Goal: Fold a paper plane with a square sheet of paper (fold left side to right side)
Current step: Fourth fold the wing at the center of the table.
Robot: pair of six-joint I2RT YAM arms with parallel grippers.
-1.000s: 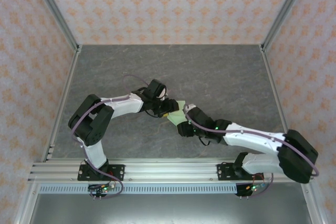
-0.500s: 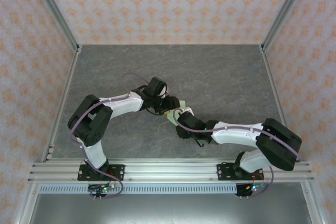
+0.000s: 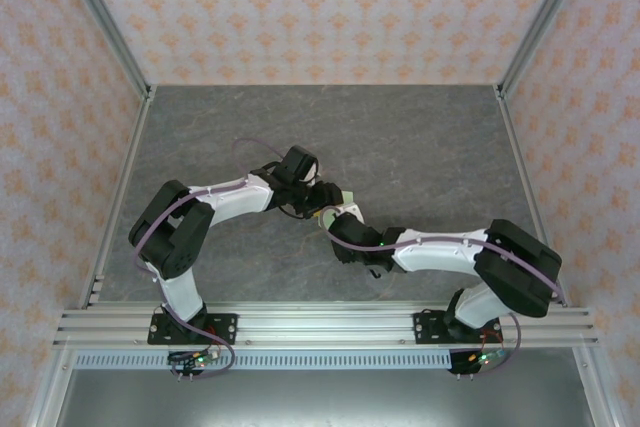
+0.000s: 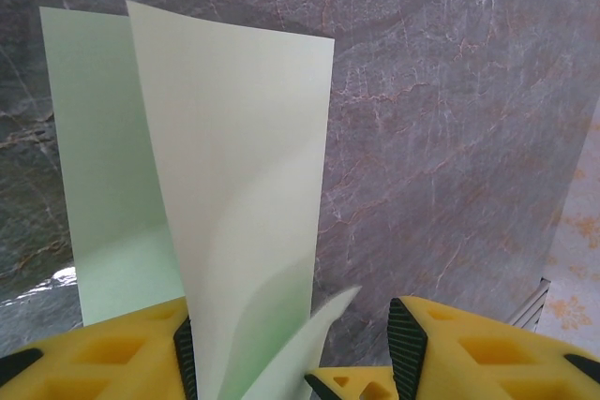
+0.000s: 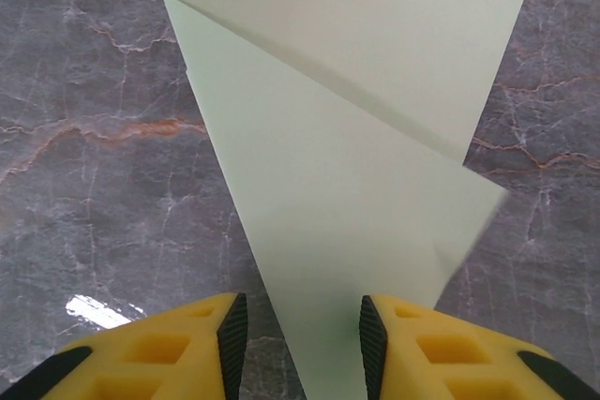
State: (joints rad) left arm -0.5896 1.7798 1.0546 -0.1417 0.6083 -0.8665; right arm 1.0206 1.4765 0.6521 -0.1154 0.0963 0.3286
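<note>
From the top external camera, both arms reach in to the middle of the grey table (image 3: 420, 137), and the left gripper (image 3: 316, 197) and right gripper (image 3: 336, 221) meet close together over the square sheet of paper (image 3: 346, 196). Only a small pale green patch of it shows between them. Working this close probably lets one arm steady the sheet while the other carries its side across. In the left wrist view the left gripper (image 4: 291, 355) has its jaws well apart, and the square sheet of paper (image 4: 234, 185) rises between them, hugging the left pad with a small curl beside it. One half stands up and bows over the half lying flat on the table (image 4: 450, 138). Nothing is pinched here. I take it the lifted flap is being guided over to the other side, so the fold looks about halfway through and is not yet pressed down. In the right wrist view the right gripper (image 5: 300, 339) has its jaws partly apart, with the narrow end of the square sheet of paper (image 5: 337, 203) running between the two pads. The edges come close to the pads, but no squeeze shows. Straddling the paper like this likely keeps the lower layer from sliding on the smooth table (image 5: 103, 185). The raised layer meets it along a slanting line, so the edges may not yet be aligned.
</note>
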